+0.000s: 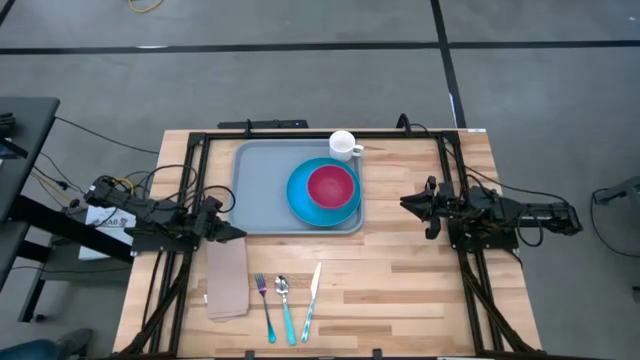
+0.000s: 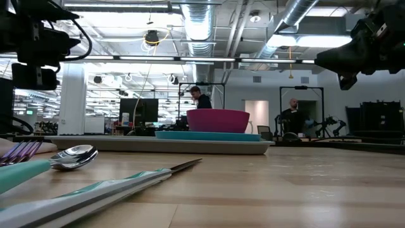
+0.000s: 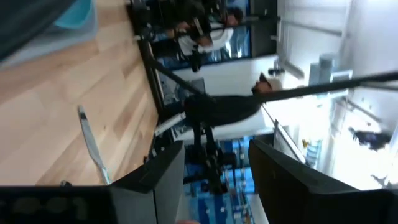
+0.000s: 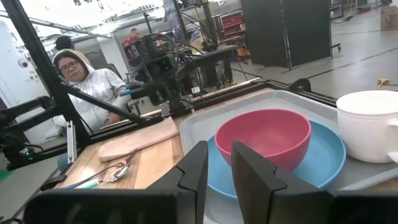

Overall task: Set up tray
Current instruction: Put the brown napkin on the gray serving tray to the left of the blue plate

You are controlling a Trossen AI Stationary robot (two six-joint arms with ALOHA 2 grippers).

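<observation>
A round blue plate (image 1: 322,195) is on the right part of the flat light-grey plastic tray (image 1: 262,190) for serving; both end effectors, left (image 1: 232,232) and right (image 1: 406,204), are held released.

Pale wooden counter (image 1: 400,260), planked, smooth with a soft sheen. Matt light-grey plastic tray (image 1: 255,190). Smooth blue plastic plate (image 1: 300,200) under a glossy magenta bowl (image 1: 330,186). Glossy white mug (image 1: 342,145). Tan cloth napkin (image 1: 227,280), soft and matt. Polished metal spoon (image 2: 74,156) and knife blade (image 2: 185,165), teal plastic handles.
</observation>
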